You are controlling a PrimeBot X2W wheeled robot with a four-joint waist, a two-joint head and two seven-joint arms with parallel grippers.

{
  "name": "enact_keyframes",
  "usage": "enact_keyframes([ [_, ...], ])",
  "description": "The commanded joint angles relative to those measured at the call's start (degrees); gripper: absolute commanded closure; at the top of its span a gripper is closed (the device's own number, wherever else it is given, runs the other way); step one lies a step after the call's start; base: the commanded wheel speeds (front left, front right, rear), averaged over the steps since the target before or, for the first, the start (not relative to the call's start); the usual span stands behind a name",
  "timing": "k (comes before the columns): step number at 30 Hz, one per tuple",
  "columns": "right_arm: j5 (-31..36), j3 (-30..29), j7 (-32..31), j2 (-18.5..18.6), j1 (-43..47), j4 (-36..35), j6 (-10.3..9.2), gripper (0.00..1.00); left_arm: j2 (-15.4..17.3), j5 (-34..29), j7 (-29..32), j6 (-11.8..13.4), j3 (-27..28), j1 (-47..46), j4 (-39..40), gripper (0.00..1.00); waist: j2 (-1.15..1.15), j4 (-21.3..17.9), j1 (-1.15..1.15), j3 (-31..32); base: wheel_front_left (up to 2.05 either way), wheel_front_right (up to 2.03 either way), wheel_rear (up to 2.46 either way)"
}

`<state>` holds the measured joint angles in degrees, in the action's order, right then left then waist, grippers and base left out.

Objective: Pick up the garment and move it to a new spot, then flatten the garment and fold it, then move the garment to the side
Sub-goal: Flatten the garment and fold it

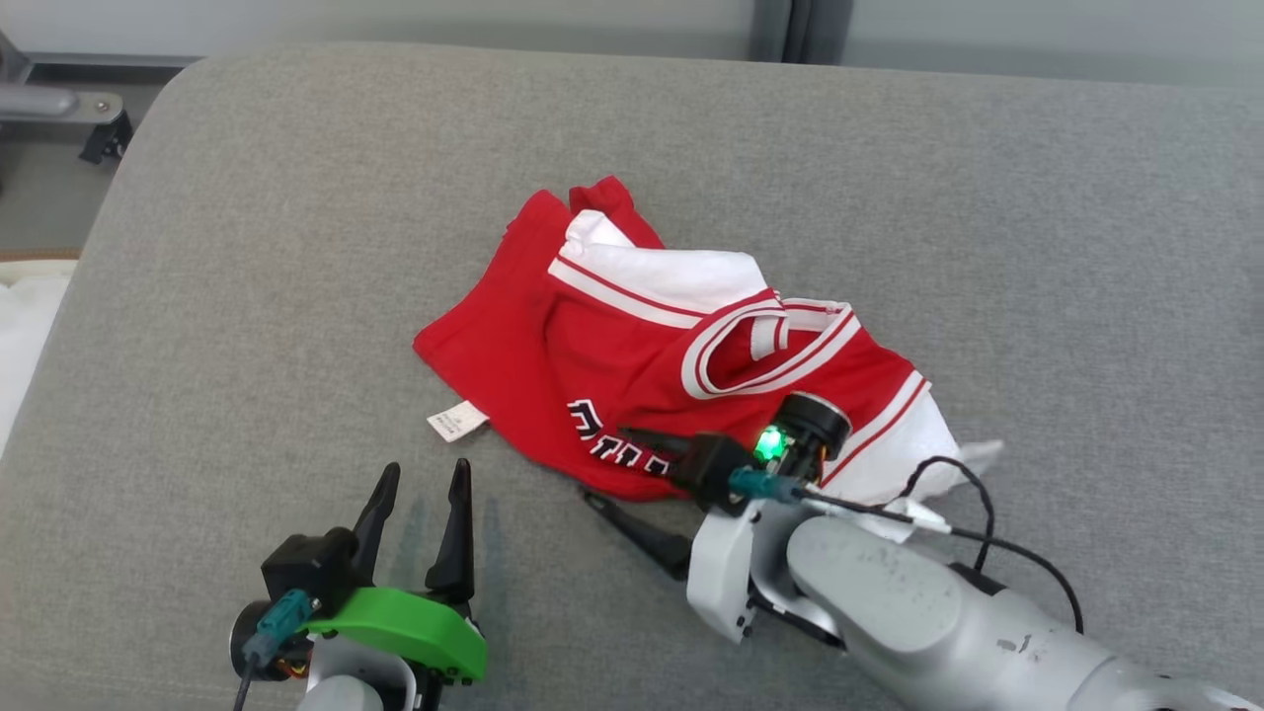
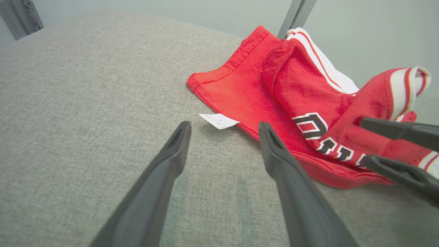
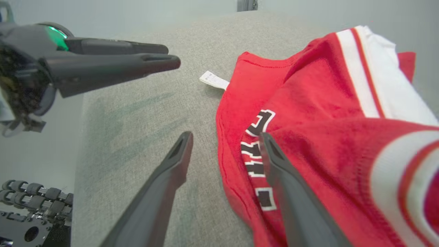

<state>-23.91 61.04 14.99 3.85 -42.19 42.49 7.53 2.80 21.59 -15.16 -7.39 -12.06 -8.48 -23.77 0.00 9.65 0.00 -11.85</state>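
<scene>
Surface: grey woven-fabric pad (image 1: 296, 247) with a rounded corner at 10 o'clock in the head view. Its far edge runs along 12 o'clock and its left edge slants down toward 8 o'clock.
Garment: red jersey with white striped trim and black-and-white lettering (image 1: 612, 336), lying crumpled near the middle of the pad and partly folded over itself.
Long axis: from 10 o'clock to 4 o'clock in the head view. The red bottom hem lies at the 10 o'clock end and a white panel at the 4 o'clock end.
Neck opening: striped collar (image 1: 760, 346), just toward 3 o'clock from the garment's middle and facing up.
Near side: the lettered edge faces 6 o'clock. A small white care label (image 1: 457, 422) sticks out from it toward 8 o'clock, flat on the pad.
Right pincer (image 1: 605, 464): jaws spread wide and gripping nothing. One finger lies over the lettered edge, the other over bare pad just outside it.
Left pincer (image 1: 425, 469): jaws fully apart and empty, over bare pad at 7 o'clock, near the label but clear of the cloth.
Open room: broad bare pad toward 9, 12 and 3 o'clock, with a narrower strip at 6 o'clock, where both arms enter.
</scene>
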Motion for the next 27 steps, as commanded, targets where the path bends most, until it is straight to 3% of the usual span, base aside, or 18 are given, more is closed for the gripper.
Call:
enact_keyframes([
  [1, -0.7, -1.9, 0.2, 1.2, 0.9, -1.0, -0.10, 0.00, 0.2, -0.2, 0.0, -0.2, 0.4, 0.8, 0.1, 0.00, 0.00, -1.7, 0.00, 1.6, 0.00, 0.00, 0.00],
  [5, 1.1, -12.0, 0.2, 3.7, 3.5, -5.1, -0.09, 0.00, 0.2, -0.6, 0.0, -0.2, 1.3, 1.4, 0.5, 0.00, 0.00, -3.1, 0.00, 2.6, 0.00, 0.00, 0.00],
  [8, 4.8, -23.1, 0.2, 4.4, 6.9, -8.7, -0.10, 0.00, 0.2, -1.4, 0.0, -0.2, 2.3, 1.4, 0.6, 0.00, 0.00, -4.2, 0.00, 3.1, 0.00, 0.00, 0.00],
  [14, 13.2, -42.7, 0.2, 2.0, 17.8, -14.9, -0.09, 0.00, 0.2, -4.1, 0.0, -0.2, 5.3, 1.8, 0.9, 0.00, 0.00, -6.0, 0.00, 4.4, 0.00, 0.00, 0.00],
  [21, 17.1, -52.9, 0.2, -0.4, 28.5, -18.0, -0.09, 0.00, 0.2, -6.8, 0.0, 0.2, 7.6, 3.9, 1.5, 0.00, 0.00, -7.9, 0.00, 6.8, 0.00, 0.00, 0.00],
  [27, 16.3, -55.3, 0.2, -0.8, 34.0, -18.3, -0.09, 0.00, 0.2, -7.6, 0.0, 1.0, 8.0, 6.2, 2.7, 0.00, 0.00, -8.7, 0.00, 7.8, 0.00, 0.00, 0.00],
])
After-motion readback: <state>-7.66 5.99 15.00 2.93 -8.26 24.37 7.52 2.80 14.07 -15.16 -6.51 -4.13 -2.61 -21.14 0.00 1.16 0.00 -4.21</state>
